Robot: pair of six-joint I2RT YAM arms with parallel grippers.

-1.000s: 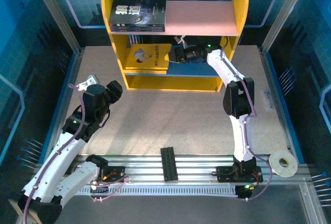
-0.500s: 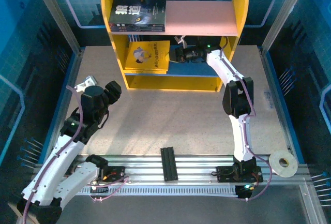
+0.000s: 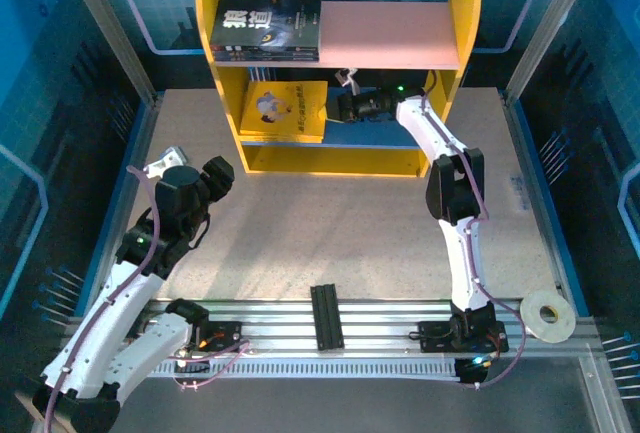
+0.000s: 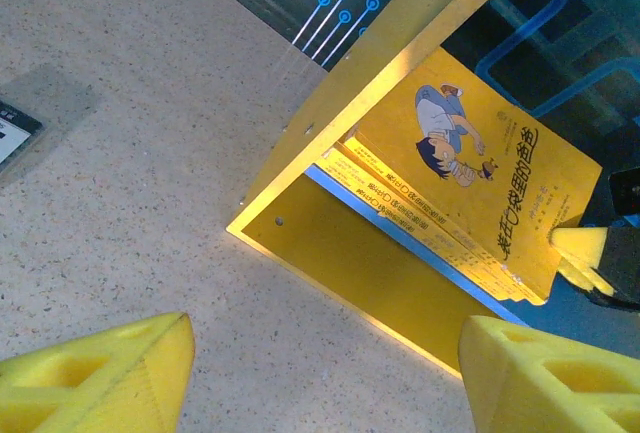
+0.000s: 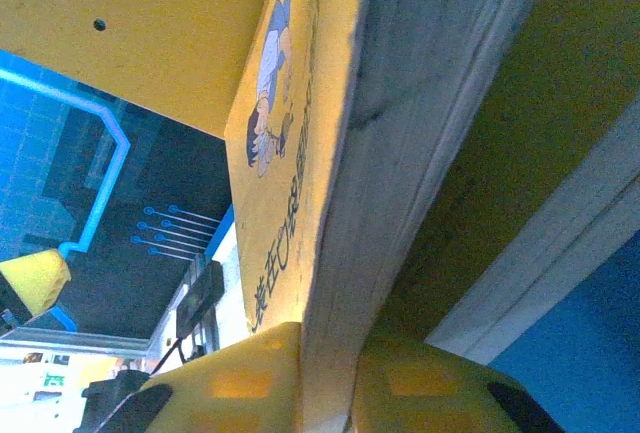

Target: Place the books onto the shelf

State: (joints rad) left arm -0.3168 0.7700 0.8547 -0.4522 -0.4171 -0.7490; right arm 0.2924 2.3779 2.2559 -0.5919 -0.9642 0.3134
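The shelf (image 3: 450,33) stands at the back of the table. Dark navy books (image 3: 265,28) lie flat at the left of its pink upper board. A stack of yellow books (image 3: 285,110) rests on the blue lower board (image 3: 400,138), against the left side panel. My right gripper (image 3: 337,107) reaches into the lower tier and is shut on the stack's right edge; its fingers (image 5: 240,383) squeeze the page edges (image 5: 420,103). My left gripper (image 3: 215,175) hangs open over the bare table, left of the shelf. From there I see the yellow books (image 4: 470,168) and the side panel (image 4: 380,73).
A small white-and-black card (image 3: 170,156) lies by the left gripper. On the front rail sit a black bar (image 3: 327,315) and a tape roll (image 3: 548,315). Blue enclosure walls close in both sides and the back.
The right gripper has lowered slightly, and the top yellow book has settled a little to the left. The left arm has barely shifted.
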